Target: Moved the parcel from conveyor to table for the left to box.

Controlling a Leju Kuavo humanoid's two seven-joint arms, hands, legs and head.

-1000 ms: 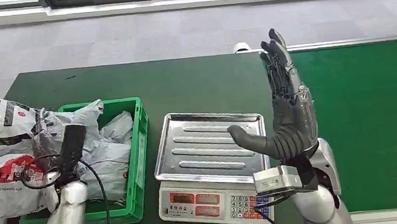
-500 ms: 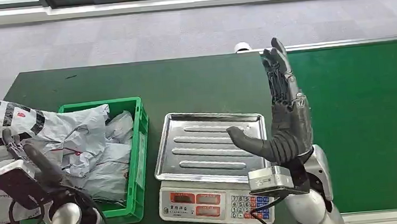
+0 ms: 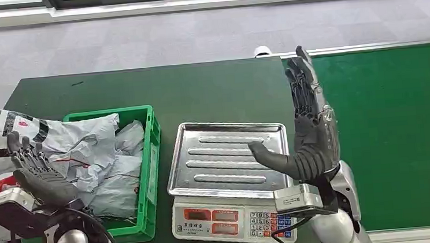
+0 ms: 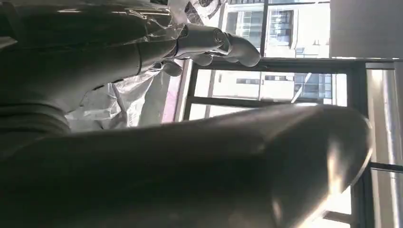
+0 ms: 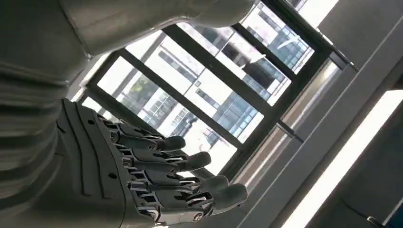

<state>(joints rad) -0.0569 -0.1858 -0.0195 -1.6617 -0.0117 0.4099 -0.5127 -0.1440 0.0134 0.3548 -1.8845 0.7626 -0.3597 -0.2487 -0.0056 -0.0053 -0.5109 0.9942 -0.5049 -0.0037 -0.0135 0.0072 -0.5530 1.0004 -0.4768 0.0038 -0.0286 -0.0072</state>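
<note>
Crumpled grey parcels (image 3: 112, 164) lie piled in the green crate (image 3: 151, 155) on the dark table. A big white parcel with black lettering (image 3: 4, 123) lies against the crate's left side. My left hand (image 3: 37, 173) is lifted just left of the crate, fingers spread upward, holding nothing. In the left wrist view its fingers (image 4: 204, 40) stand out in front of parcel plastic (image 4: 119, 104). My right hand (image 3: 313, 128) is raised upright at the right edge of the scale's metal tray (image 3: 227, 155), fingers straight, thumb out over the tray, nothing in it. The right wrist view has its fingers (image 5: 166, 175) stretched out against windows.
An electronic scale (image 3: 232, 221) with a keypad stands at the table's front between my arms. The bright green conveyor belt (image 3: 398, 124) runs along the right. A grey carpeted floor lies beyond the table's far edge.
My left hand has come back from over the crate to its left side and turned its fingers upward. The grey parcel it was at now lies in the crate. The right hand has barely moved.
</note>
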